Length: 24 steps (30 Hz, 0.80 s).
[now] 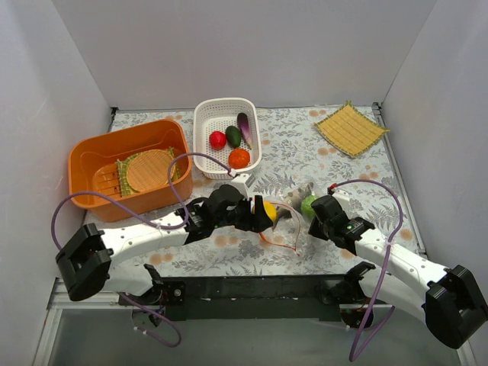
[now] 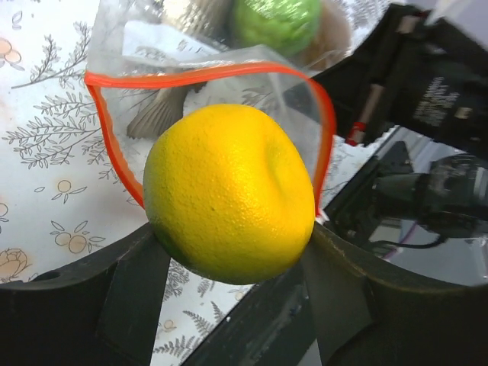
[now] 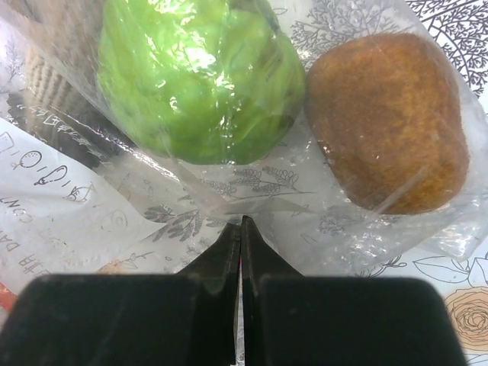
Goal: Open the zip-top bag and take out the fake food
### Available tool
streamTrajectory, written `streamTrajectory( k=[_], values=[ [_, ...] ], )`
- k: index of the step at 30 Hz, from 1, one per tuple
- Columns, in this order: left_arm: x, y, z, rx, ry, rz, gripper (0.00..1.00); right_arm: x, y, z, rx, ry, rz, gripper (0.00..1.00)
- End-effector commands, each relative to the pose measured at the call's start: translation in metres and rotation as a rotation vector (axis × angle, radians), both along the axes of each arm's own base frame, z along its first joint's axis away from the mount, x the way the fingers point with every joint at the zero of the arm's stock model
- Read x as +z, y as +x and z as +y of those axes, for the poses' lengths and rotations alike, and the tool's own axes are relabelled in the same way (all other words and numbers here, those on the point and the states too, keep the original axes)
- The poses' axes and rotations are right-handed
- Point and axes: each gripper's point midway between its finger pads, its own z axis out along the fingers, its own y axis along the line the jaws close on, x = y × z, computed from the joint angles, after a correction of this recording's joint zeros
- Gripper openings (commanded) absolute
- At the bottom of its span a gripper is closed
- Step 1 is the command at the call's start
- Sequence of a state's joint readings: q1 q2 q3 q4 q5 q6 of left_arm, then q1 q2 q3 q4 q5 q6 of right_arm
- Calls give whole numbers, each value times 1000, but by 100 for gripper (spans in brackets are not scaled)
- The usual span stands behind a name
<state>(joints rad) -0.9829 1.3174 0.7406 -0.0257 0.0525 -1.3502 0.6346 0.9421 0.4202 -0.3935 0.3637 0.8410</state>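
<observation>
yellow fruit (image 2: 229, 194): bright yellow, dimpled skin, between the left fingers (image 2: 130, 297)
left fingers: black
zip-top bag (image 2: 141, 42): clear, orange-red zipper strip, just beyond the left fingers
green piece (image 3: 198, 76): light green, beyond the right fingers (image 3: 217, 263), to their left
brown piece (image 3: 389, 122): speckled orange-brown, beyond them, to their right
right fingers: black
tablecloth (image 2: 46, 137): white, grey leaf sprigs, small pale orange flowers

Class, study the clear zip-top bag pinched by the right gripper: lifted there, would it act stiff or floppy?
Probably floppy: the zip-top bag film is crinkled and folds where the right gripper pinches it. The green piece and brown piece inside would likely slump downward. Its orange zipper strip bows, so the mouth may sag.
</observation>
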Motion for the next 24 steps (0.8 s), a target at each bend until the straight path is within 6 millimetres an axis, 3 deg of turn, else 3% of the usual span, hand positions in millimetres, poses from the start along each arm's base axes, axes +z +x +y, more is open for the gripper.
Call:
streamTrajectory(
  k=[1,3,4,7,8,9,10,11,12,14,16,18,19,21,23,24],
  values=[
    [47,22,14,54,-20,-63,25,12,8,-5,-12,-27,-36,1],
    [54,47,21,104,-7,-85,26,14,9,-5,-10,-24,-41,1],
    [74,76,28,170,-30,-112,26,16,10,-4,-6,-21,-47,1],
    [67,143,51,345,74,-170,27,18,10,-3,7,-25,-48,1],
    [85,170,58,426,87,-219,27,18,9,-4,10,-29,-40,1],
    [61,193,68,474,153,-192,27,19,8,-3,16,-30,-39,1],
    [56,206,72,493,177,-199,28,20,8,-3,20,-26,-42,1],
    [64,223,73,521,172,-221,29,20,7,-3,20,-27,-41,1],
    [40,236,75,537,219,-197,30,21,7,-3,24,-23,-45,1],
    [39,262,81,571,244,-214,38,24,8,-3,25,-17,-55,1],
    [17,280,86,595,295,-198,52,26,8,-2,32,-14,-56,1],
    [20,297,88,595,307,-219,61,29,8,-1,42,-15,-57,1],
    [11,301,90,597,329,-207,66,30,9,0,47,-13,-61,1],
    [21,307,89,583,333,-227,75,32,9,1,55,-11,-64,1],
    [37,303,86,564,300,-241,78,35,9,3,68,2,-71,3],
    [41,298,85,557,283,-237,79,36,9,4,70,5,-76,12]
  ],
)
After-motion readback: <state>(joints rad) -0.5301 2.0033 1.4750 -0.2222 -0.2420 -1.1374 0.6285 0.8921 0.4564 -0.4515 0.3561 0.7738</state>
